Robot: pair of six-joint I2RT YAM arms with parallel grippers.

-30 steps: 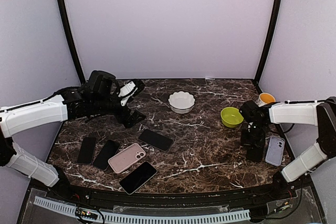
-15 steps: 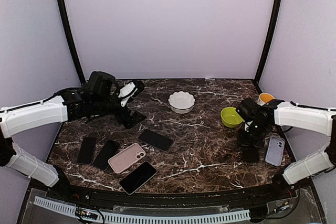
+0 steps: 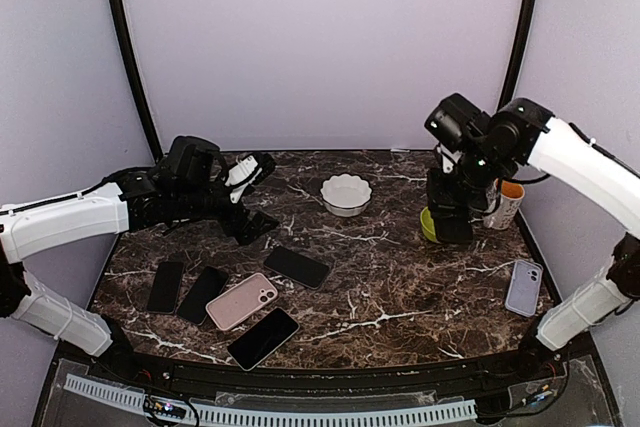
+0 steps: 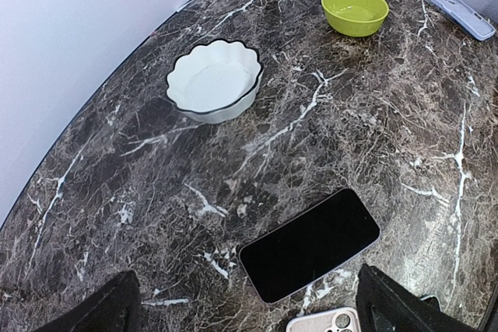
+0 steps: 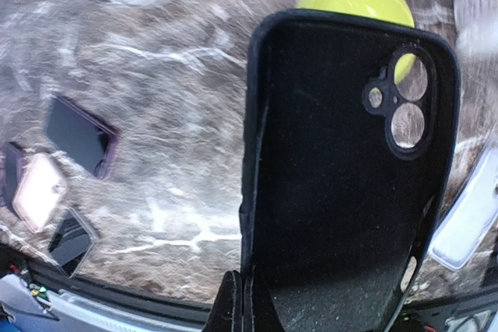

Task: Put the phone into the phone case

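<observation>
1. Plainly, the right pincer (image 5: 243,301) is clenched on the black phone case (image 5: 342,176). It pinches one side wall near the corner farthest from the camera cutout, and the case's open inside faces the wrist camera.
2. That case hangs in the air over the right rear of the surface (image 3: 400,277), close above the green bowl (image 3: 437,222) and touching nothing below it.
3. Judging by its thin matte walls, the case is light and somewhat flexible. Gripped at a single wall, it could twist or bow when a phone is pressed in. It will likely need to be laid flat, open side up, or braced first.
4. The left pincer (image 4: 247,309) is released, its jaws spread wide and empty, and it hovers over the left rear of the surface.
5. Just ahead of it, the dark phone (image 4: 310,244) lies flat and screen up, apart from the white bowl (image 4: 213,82) farther back.
6. This phone looks stiff, slick and glass-faced, so it is probably breakable if dropped. Lying flush, it offers nothing to get under, so the long edges seem the best place to take hold, near the middle so that it does not pivot.
7. Farther out, a pink-backed phone (image 3: 241,301) and three more dark ones lie toward the near left.
8. A lavender phone (image 3: 524,287) rests at the near right, well apart from the lifted case.
</observation>
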